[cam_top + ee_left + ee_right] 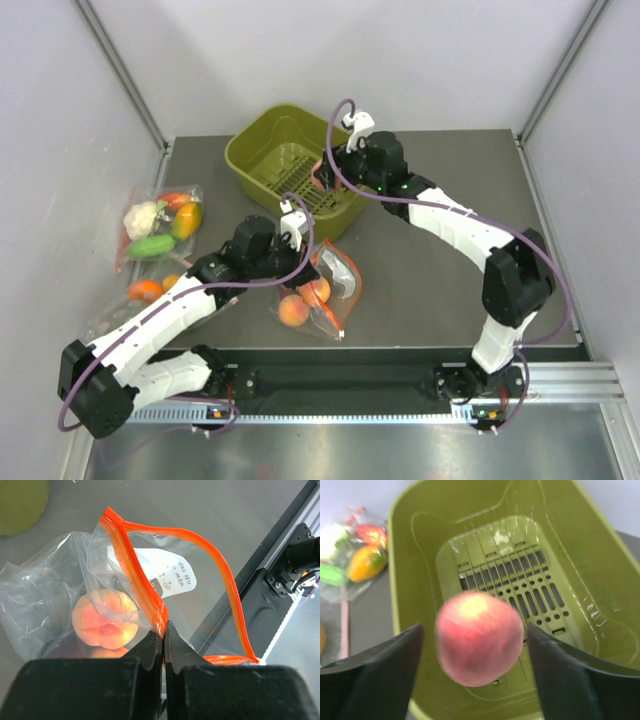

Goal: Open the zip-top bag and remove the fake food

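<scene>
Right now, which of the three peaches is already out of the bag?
The peach between the right gripper's open jaws, over the green basket. The other two peaches lie inside the zip-top bag.

We find only one piece of print: a white label (167, 575) on the zip-top bag (45, 595), just ahead of the jaws of the left gripper (164, 630) and slightly to their right. It carries two short lines of small dark letters and a row of tiny pictograms. The lettering does not sit upright to us, and we cannot make out any word with confidence. We can read nothing elsewhere.
</scene>
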